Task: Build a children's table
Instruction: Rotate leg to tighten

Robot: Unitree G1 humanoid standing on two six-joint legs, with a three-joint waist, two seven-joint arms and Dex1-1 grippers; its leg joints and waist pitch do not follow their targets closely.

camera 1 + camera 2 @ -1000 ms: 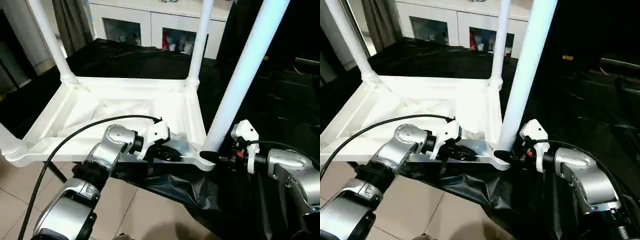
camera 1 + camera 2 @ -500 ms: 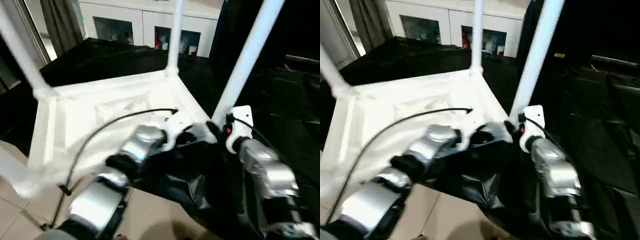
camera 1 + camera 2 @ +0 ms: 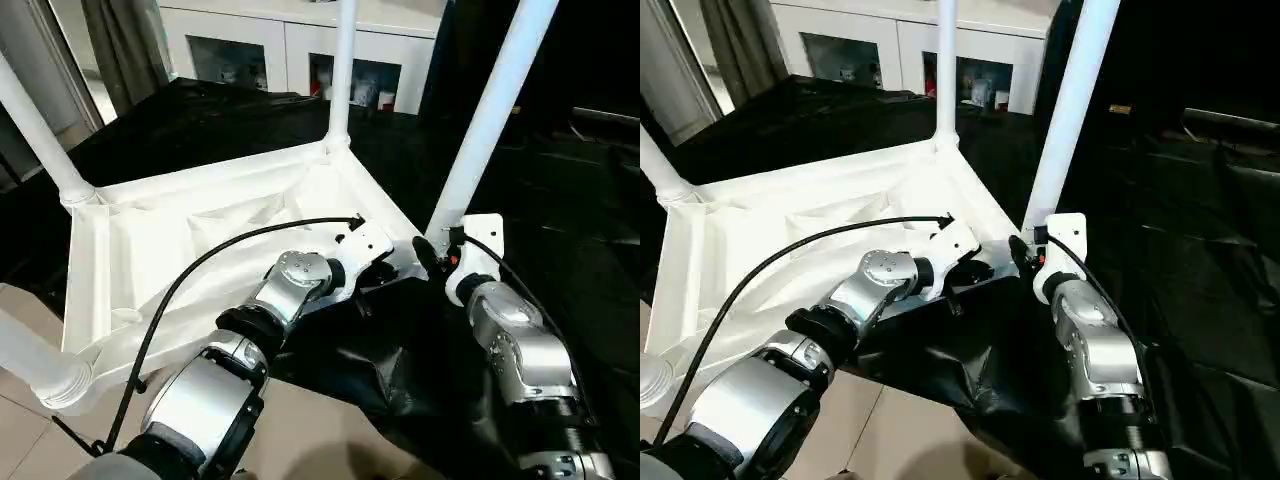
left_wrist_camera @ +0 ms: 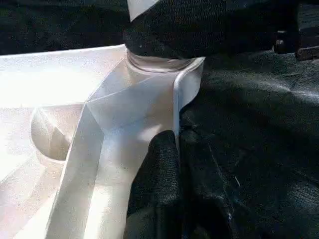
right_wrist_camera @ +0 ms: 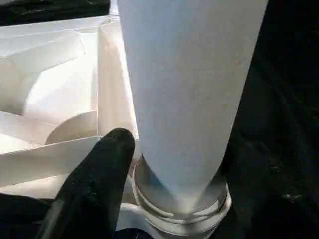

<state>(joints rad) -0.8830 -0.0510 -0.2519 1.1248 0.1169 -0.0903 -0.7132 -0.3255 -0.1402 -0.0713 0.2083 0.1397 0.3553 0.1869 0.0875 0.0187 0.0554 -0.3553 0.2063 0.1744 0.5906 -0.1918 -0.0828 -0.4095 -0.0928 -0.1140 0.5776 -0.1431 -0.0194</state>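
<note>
left gripper pinched shut on the rim of the upturned white tabletop, just beside the near corner socket. right gripper at that same socket, one black finger against the base of the white leg standing in it, whether clamped cannot be told. three more legs upright from the tabletop's other corners: far, left, nearest. black cloth under the tabletop, white cabinet beyond it.
</note>
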